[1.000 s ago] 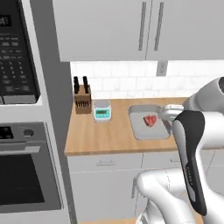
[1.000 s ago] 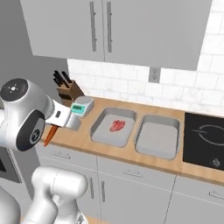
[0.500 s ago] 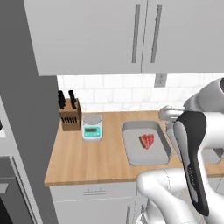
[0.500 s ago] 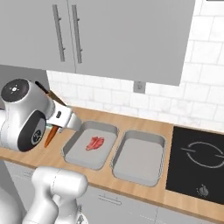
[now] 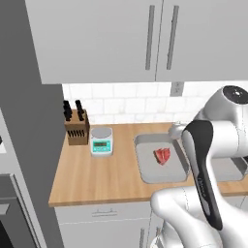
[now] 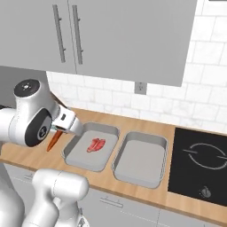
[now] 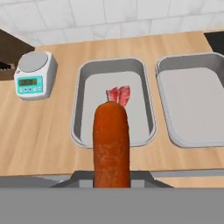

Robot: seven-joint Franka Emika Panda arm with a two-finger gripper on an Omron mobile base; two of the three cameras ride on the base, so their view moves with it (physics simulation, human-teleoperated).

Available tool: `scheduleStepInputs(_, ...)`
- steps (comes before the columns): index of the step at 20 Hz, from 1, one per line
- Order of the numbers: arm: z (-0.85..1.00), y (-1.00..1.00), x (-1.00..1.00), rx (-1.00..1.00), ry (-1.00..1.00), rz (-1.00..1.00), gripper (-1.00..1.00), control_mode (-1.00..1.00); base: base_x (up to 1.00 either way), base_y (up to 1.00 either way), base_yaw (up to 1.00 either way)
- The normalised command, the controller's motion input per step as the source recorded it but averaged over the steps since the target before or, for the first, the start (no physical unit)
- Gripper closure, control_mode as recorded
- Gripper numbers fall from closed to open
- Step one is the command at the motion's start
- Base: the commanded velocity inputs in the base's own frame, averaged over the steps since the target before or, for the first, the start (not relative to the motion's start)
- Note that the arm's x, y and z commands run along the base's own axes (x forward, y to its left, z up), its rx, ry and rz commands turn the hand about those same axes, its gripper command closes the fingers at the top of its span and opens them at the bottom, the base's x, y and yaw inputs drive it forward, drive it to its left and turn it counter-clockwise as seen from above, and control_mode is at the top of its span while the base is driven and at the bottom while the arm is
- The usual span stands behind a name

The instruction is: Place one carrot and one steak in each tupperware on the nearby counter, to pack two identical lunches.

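Carrot [image 7: 111, 144], pinched in the hand [image 6: 61, 129], hangs in front of the left tray [image 7: 83, 105], whose steak [image 7: 119, 95] shows just past its tip. The right base view shows the second tray [image 6: 141, 158] on the desk [image 6: 186, 204]; the left base view adds a scale [image 5: 101, 140] and knife block [image 5: 76, 129].

The white arm rises from the base, bends at its dark elbow and reaches forward; the gripper [image 6: 56, 131] sits at its far end, jaws closed on a carrot [image 6: 53, 139]; the carrot juts out beyond the fingertips, straight ahead along the hand's line of sight.
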Motion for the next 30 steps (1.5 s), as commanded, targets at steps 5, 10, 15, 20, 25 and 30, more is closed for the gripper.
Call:
scheduleStepInputs(5, -0.65, 0.06, 0.77, 0.0, 0.08, 0.01, 1.0, -1.0, 0.0, 0.0, 0.0)
scheduleStepInputs(10, -0.58, 0.18, 0.73, -0.01, 0.08, 0.0, 1.0, -1.0, 0.0, 0.0, 0.0)
scheduleStepInputs(15, -0.71, 0.07, 0.72, 0.0, 0.08, 0.0, 1.0, -1.0, 0.0, 0.0, 0.0)
scheduleStepInputs(20, -0.53, 0.0, 0.72, 0.0, 0.07, 0.02, 1.0, -1.0, 0.0, 0.0, 0.0)
scheduleStepInputs(25, -0.46, 0.0, 0.38, 0.0, 0.12, 0.0, 1.0, -1.0, 0.0, 0.0, 0.0)
scheduleStepInputs(30, -0.5, 0.04, 0.22, 0.0, 0.14, 0.0, 1.0, -1.0, 0.0, 0.0, 0.0)
